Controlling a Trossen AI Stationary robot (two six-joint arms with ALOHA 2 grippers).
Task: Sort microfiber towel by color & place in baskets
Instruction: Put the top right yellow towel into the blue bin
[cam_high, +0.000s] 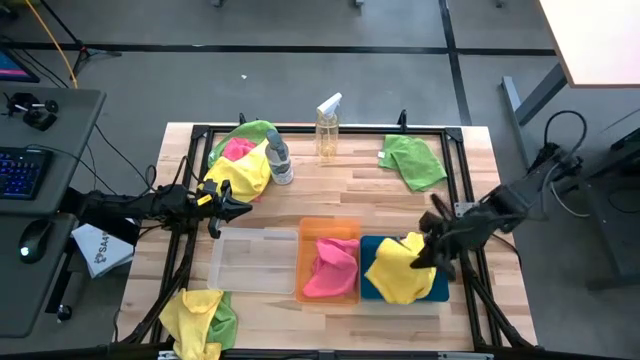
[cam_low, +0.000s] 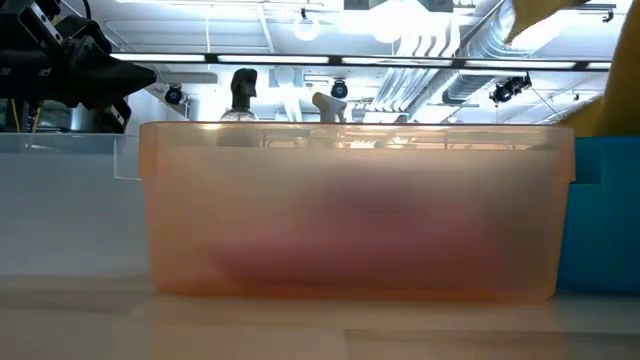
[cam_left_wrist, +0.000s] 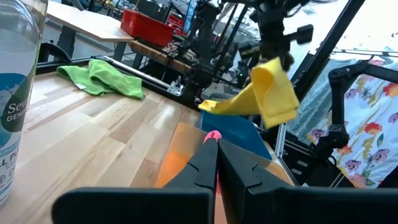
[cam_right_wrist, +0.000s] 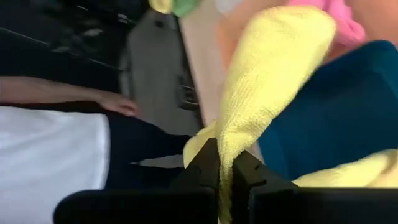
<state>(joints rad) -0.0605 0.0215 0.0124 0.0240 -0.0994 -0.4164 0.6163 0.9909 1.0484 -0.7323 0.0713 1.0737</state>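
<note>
Three baskets stand in a row near the table's near edge: clear (cam_high: 252, 262), orange (cam_high: 328, 285) with a pink towel (cam_high: 332, 265) in it, and dark blue (cam_high: 437, 288). My right gripper (cam_high: 425, 250) is over the blue basket, shut on a yellow towel (cam_high: 398, 270). My left gripper (cam_high: 235, 208) hovers shut and touching nothing, just beyond the clear basket's far left corner. In the left wrist view the yellow towel (cam_left_wrist: 273, 93) hangs over the blue basket (cam_left_wrist: 239, 127). My right gripper pinches the yellow towel between its two fingers at a bunched fold (cam_right_wrist: 227, 140), coming from above. The towel hangs below the fingers, and its lower part (cam_left_wrist: 211, 106) drapes onto the blue basket.
A heap of yellow, pink and green towels (cam_high: 240, 165) lies at the far left beside a clear bottle (cam_high: 279, 160). A spray bottle (cam_high: 328, 125) stands at the far edge, a green towel (cam_high: 413, 160) far right, a yellow and green heap (cam_high: 200, 315) near left. A person's hand (cam_right_wrist: 118, 102) shows beyond the table.
</note>
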